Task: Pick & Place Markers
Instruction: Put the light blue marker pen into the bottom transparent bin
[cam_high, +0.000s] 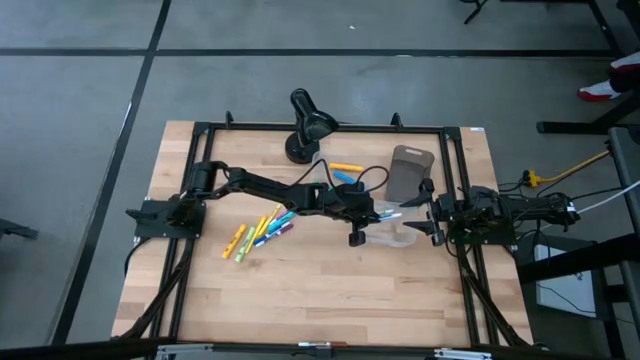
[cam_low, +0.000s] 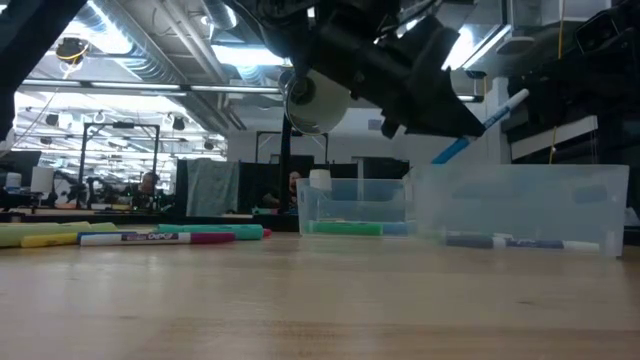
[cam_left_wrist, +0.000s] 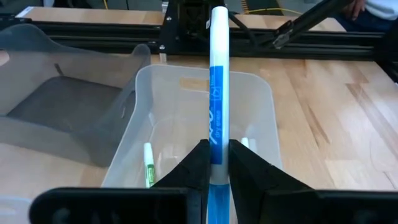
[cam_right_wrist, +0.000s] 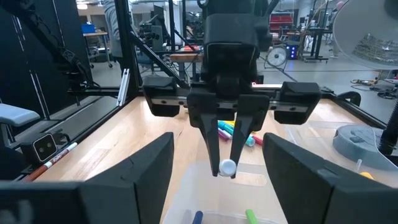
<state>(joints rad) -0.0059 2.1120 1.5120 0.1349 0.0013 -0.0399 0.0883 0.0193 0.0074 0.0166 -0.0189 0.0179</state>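
My left gripper (cam_high: 385, 212) reaches from the table's left over a clear bin (cam_left_wrist: 261, 87) and is shut on a blue and white marker (cam_left_wrist: 217, 93), which the low view shows as a marker (cam_low: 482, 125) above the bin. A green marker (cam_left_wrist: 148, 165) and a white one (cam_left_wrist: 244, 144) lie on the bin's bottom. Several loose markers (cam_high: 262, 230) lie flat on the wood at mid-left, and an orange one (cam_high: 345, 167) and a blue one (cam_high: 348, 178) lie farther back. My right gripper (cam_high: 432, 215) waits open at the right, just beyond the bin. My left gripper pinches the marker's blue lower part (cam_left_wrist: 216, 163) between its two fingers. The fingers come from the table's left, slanting down. The marker slants crosswise to the fingers, its white end (cam_right_wrist: 227, 166) foremost and raised. It hangs clear above the bin.
A grey-brown tray (cam_high: 410, 170) lies behind the bin, and a black desk lamp (cam_high: 305, 125) stands at the far edge. A second clear bin (cam_low: 355, 205) holds a green marker. Black frame rails (cam_high: 455, 180) run along the table's sides. Bare wood lies toward the near edge.
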